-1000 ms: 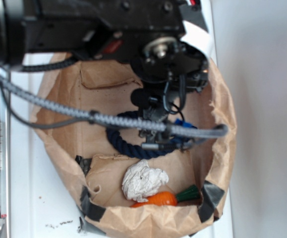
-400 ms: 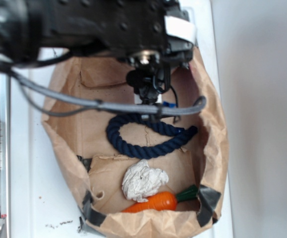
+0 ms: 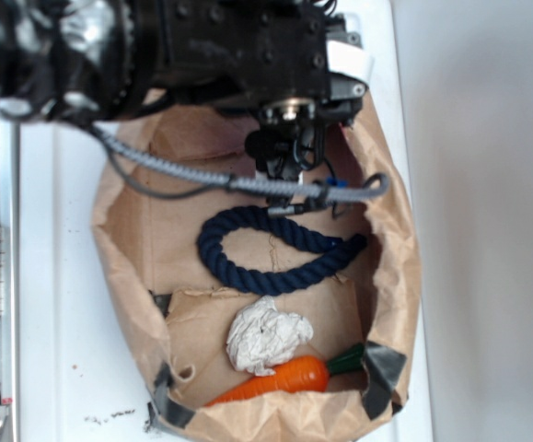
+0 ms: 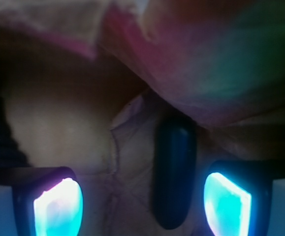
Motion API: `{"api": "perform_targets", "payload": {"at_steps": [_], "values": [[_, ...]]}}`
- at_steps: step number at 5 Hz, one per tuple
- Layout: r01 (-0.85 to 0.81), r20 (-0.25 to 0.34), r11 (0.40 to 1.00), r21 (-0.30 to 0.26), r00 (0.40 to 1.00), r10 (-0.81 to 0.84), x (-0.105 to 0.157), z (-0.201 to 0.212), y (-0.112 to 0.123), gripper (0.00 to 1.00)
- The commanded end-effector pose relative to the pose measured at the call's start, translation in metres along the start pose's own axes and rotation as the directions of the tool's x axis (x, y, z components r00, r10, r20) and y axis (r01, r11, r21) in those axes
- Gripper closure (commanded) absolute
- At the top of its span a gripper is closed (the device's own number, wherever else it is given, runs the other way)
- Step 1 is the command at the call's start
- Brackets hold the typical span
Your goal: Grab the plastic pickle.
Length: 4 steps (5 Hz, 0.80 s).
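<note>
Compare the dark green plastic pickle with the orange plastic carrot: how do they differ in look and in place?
The dark green plastic pickle is one glossy colour with rounded ends; the orange plastic carrot tapers to a point and carries a green top. The pickle lies between the open gripper's glowing fingers, showing only in the wrist view; the carrot lies far from the gripper, against the brown paper bag's near wall. Both are oblong toy foods.

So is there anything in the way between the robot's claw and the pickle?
Nothing visible. In the wrist view the plastic pickle lies on the brown paper between the two glowing fingers of the open gripper, nearer the right one, with only bare paper around it. The rope loop sits off to the side.
</note>
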<state>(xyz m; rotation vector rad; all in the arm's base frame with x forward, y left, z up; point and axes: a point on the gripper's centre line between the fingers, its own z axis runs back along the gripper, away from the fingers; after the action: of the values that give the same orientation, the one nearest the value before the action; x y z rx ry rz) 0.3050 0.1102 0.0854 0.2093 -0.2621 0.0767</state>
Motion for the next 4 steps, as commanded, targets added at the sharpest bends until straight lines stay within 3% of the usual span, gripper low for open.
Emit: {"api": "perform_targets", "payload": {"at_steps": [1, 2, 3, 4], "values": [[0.039, -0.019, 0.987, -0.155, 0.999, -0.042, 0.013, -0.001, 0.000, 0.00], [0.024, -0.070, 0.971, -0.238, 0.997, -0.041, 0.025, -0.001, -0.001, 0.00], [-0.029, -0.017, 0.955, -0.294, 1.000, 0.025, 0.024, 0.002, -0.005, 0.00], [-0.029, 0.084, 0.926, -0.376, 0.994, 0.065, -0.015, 0.037, -0.001, 0.00]]}}
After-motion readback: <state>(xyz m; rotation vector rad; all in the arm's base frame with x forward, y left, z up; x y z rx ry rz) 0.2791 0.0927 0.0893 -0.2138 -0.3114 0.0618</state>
